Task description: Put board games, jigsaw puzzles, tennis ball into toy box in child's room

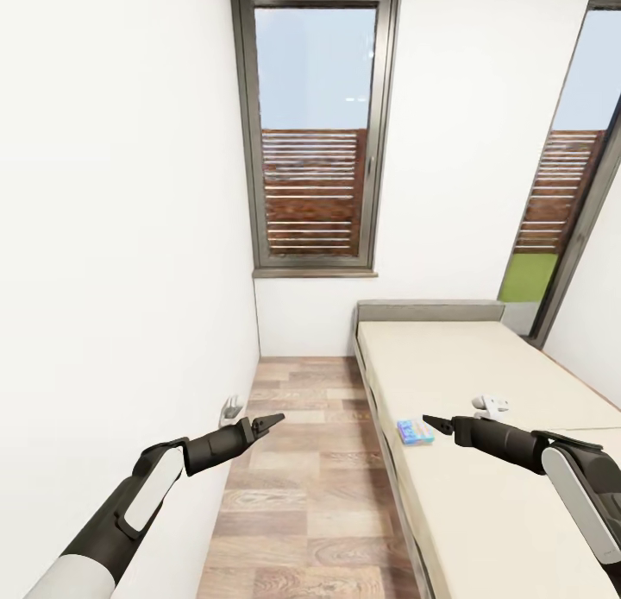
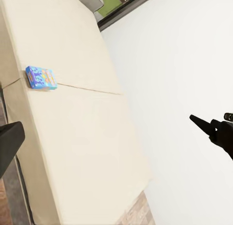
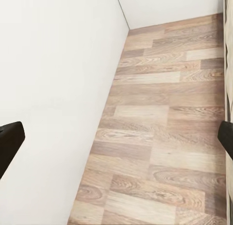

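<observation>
A small blue board game [image 1: 416, 431] lies flat on the cream bed [image 1: 483, 504], close to the mattress edge that faces the aisle. The left wrist view has the same blue box [image 2: 41, 77] on the mattress [image 2: 87, 137]. My right gripper [image 1: 434, 425] hovers open well above and short of the box, holding nothing. One of its fingers [image 3: 8, 142] frames bare wood floor. My left gripper [image 1: 274, 423] is open and empty over the aisle, a forearm's length from the box. The toy box, table, jigsaw puzzles and tennis ball are out of view.
A narrow wood-floor aisle [image 1: 302, 478] runs between the white wall [image 1: 112, 236] on the left and the bed. The grey headboard [image 1: 431, 310] stands below a tall window [image 1: 315, 133]. A glazed door [image 1: 569, 176] is at the right.
</observation>
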Motion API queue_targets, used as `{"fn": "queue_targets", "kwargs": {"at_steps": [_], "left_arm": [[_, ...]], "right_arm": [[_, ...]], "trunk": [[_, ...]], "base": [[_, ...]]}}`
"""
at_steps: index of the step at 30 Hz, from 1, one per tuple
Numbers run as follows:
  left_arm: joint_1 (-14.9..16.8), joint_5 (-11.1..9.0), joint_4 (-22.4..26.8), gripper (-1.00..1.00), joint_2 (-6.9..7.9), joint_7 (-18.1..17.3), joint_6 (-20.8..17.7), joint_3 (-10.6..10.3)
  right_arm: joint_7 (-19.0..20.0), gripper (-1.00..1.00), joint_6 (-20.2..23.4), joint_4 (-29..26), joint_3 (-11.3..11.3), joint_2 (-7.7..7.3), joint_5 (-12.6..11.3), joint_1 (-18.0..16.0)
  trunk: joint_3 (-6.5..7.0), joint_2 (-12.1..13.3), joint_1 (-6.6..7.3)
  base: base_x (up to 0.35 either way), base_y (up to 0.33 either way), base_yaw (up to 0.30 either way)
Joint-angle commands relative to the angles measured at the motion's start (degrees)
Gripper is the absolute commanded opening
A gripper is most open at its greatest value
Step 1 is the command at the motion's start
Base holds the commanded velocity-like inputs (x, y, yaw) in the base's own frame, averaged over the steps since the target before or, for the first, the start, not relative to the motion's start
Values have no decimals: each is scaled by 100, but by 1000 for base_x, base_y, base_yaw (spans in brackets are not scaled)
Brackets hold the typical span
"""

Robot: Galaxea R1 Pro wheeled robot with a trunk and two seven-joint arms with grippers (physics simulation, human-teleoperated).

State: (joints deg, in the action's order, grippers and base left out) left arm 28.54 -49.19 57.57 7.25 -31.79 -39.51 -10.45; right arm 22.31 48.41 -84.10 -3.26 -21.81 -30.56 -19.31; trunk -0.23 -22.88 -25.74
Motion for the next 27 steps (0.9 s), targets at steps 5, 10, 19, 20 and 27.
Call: {"fn": "queue_targets", "kwargs": {"at_steps": [5,10,19,20,27], "left_arm": [[2,-38,0,100,4,6,-30,-9],[2,-38,0,100,4,6,-30,-9],[2,-38,0,100,4,6,-30,-9],[2,-38,0,100,4,6,-30,-9],[2,-38,0,100,4,6,-30,-5]], "right_arm": [[29,100,28,-1,-8,1,15,-3],[29,100,28,-1,-8,1,15,-3],[30,100,28,-1,-8,1,15,-3],[30,100,28,-1,-8,1,15,-3],[29,100,28,-1,-8,1,15,-3]], "trunk": [[-2,-4,-5],[-2,-4,-5],[-2,-4,-5],[-2,-4,-5],[-2,-4,-5]], "base": [[266,0,0],[302,0,0],[324,0,0],[330,0,0],[333,0,0]]}}
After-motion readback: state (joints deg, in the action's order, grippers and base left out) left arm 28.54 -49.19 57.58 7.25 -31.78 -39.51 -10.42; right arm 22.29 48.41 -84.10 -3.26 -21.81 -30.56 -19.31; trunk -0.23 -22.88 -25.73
